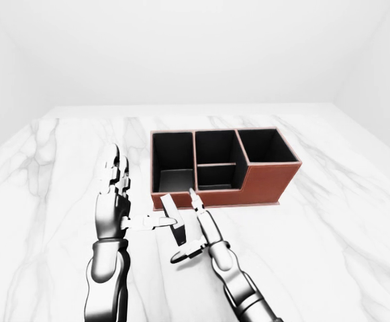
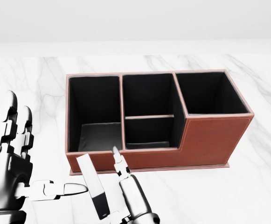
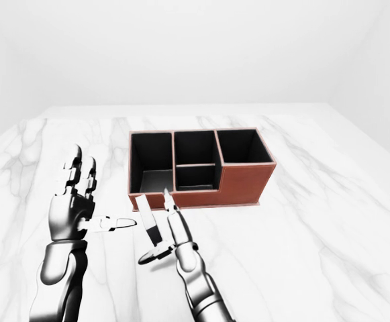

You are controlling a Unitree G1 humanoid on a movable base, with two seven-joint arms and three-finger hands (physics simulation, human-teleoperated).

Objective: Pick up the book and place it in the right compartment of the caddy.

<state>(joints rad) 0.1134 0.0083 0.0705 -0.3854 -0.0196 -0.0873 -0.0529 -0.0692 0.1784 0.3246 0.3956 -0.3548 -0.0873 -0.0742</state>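
A white marble table (image 1: 329, 221) with grey veins carries a brown leather-look caddy (image 1: 265, 184), a box with black-lined compartments: one at its left, two small ones in the middle, one taller at its right. Just below its near wall in the head view stands the book (image 2: 94, 191), a thin tilted slab, white above and black below. The right hand (image 1: 198, 235) is open beside it, not yet gripping it. The left hand (image 1: 114, 201) is spread open beside it, thumb tip (image 3: 124, 222) at the book's edge.
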